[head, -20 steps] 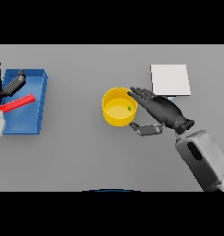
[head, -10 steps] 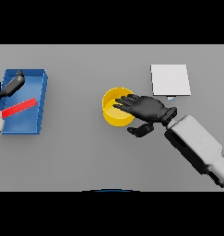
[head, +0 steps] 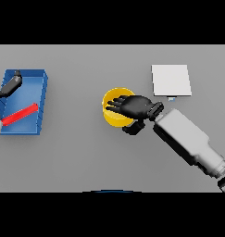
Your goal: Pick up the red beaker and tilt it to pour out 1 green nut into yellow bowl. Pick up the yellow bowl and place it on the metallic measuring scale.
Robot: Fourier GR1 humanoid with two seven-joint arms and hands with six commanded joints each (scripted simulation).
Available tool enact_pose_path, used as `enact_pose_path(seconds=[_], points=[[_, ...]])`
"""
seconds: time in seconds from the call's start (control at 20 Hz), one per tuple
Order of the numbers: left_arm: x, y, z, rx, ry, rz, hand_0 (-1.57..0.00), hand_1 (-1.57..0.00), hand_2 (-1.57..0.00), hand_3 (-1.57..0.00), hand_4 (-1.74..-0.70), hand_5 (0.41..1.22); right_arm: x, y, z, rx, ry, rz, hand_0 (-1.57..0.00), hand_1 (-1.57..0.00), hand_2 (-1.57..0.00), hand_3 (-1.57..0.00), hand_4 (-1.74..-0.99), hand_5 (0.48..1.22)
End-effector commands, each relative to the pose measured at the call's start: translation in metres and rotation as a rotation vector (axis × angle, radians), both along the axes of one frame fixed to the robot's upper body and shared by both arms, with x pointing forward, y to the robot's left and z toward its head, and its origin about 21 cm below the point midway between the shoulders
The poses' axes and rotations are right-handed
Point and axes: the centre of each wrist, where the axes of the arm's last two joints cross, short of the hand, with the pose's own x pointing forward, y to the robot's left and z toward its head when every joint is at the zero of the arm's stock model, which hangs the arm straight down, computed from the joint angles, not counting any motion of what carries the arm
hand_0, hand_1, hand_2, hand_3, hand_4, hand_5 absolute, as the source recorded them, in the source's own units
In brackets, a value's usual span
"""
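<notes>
The yellow bowl [head: 112, 115] stands at the table's middle. My right hand [head: 134, 106] lies over its right half, fingers stretched leftward across the opening, and its thumb [head: 132, 127] hangs just outside the bowl's near right wall. This hand is open and covers the inside of the bowl. The red beaker [head: 20, 115] shows as a long red shape lying slantwise in the blue tray [head: 40, 99] at the far left. My left hand [head: 10, 85] hovers over the tray's far left corner, fingers relaxed, apart from the beaker. The metallic measuring scale [head: 171, 79] is a pale square plate at the back right.
A small bluish mark [head: 171, 98] sits at the scale's near edge. My right forearm [head: 188, 139] runs from the lower right up to the bowl. Bare grey table [head: 77, 152] lies between the tray and the bowl.
My right hand has slid left from beside the bowl's right rim to over its opening, the forearm swinging with it. The bowl has stayed put; the beaker and left hand have shifted slightly.
</notes>
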Motion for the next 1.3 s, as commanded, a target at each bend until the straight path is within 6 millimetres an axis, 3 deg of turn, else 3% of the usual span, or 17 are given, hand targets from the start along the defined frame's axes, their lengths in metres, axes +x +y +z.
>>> enact_pose_path(seconds=[0.0, 0.35, 0.45, 0.5, 0.55, 0.65, 0.75, 0.85, 0.95, 1.1, 1.25], points=[[0.0, 0.001, 0.0, 0.007, 0.001, -0.004, 0.0, 0.0, 0.0, 0.0, -0.74, 0.698, 0.001, 0.001, 0.0, -0.012, 0.01, -0.006, 0.0, 0.0, 0.0, 0.0, -1.261, 0.736], [0.001, 0.005, -0.002, 0.003, 0.014, 0.005, 0.0, 0.0, 0.0, 0.0, -0.75, 0.699, 0.009, 0.003, -0.008, -0.069, 0.081, -0.047, 0.0, 0.0, -0.02, -0.07, -1.289, 0.758], [0.0, 0.006, 0.001, 0.0, 0.007, 0.002, 0.0, 0.0, 0.0, 0.0, -0.75, 0.701, 0.011, 0.006, -0.01, -0.078, 0.1, -0.086, -0.03, -0.04, -0.07, -0.14, -1.302, 0.805], [-0.001, 0.006, -0.002, 0.004, 0.009, 0.008, 0.0, 0.0, 0.0, 0.0, -0.75, 0.701, 0.009, 0.006, -0.011, -0.091, 0.104, -0.086, -0.16, -0.14, -0.15, -0.18, -1.321, 0.839], [0.003, 0.006, -0.002, -0.004, 0.018, 0.01, 0.0, 0.0, 0.0, 0.0, -0.75, 0.7, 0.01, 0.006, -0.011, -0.087, 0.1, -0.07, -0.44, -0.42, -0.38, -0.24, -1.351, 0.915], [0.002, 0.004, -0.001, 0.002, 0.005, -0.006, 0.0, 0.0, 0.0, 0.0, -0.76, 0.704, 0.009, 0.004, -0.011, -0.067, 0.111, -0.055, -0.85, -0.84, -0.81, -0.4, -1.463, 1.025], [-0.001, 0.007, -0.002, 0.01, 0.01, 0.001, 0.0, 0.0, 0.0, 0.0, -0.76, 0.701, 0.011, 0.002, -0.009, -0.073, 0.134, -0.056, -1.11, -1.1, -1.08, -0.71, -1.557, 1.096], [0.0, 0.004, -0.001, 0.011, 0.005, -0.005, 0.0, 0.0, 0.0, 0.0, -0.75, 0.698, 0.009, 0.002, -0.009, -0.083, 0.135, -0.061, -1.28, -1.27, -1.18, -1.01, -1.623, 1.141], [0.001, 0.004, 0.001, 0.023, 0.007, -0.005, 0.0, 0.0, 0.0, 0.0, -0.75, 0.692, 0.009, 0.004, -0.008, -0.087, 0.141, -0.07, -1.38, -1.38, -1.23, -1.21, -1.666, 1.17], [0.0, 0.005, 0.0, 0.023, 0.01, -0.007, 0.0, 0.0, 0.0, 0.0, -0.74, 0.689, 0.008, 0.001, -0.008, -0.068, 0.13, -0.054, -1.47, -1.47, -1.28, -1.37, -1.702, 1.195], [0.0, 0.002, 0.001, 0.02, 0.007, -0.017, 0.0, 0.0, 0.0, 0.0, -0.73, 0.685, 0.01, 0.0, -0.004, -0.049, 0.127, -0.046, -1.52, -1.52, -1.3, -1.4, -1.721, 1.208]])
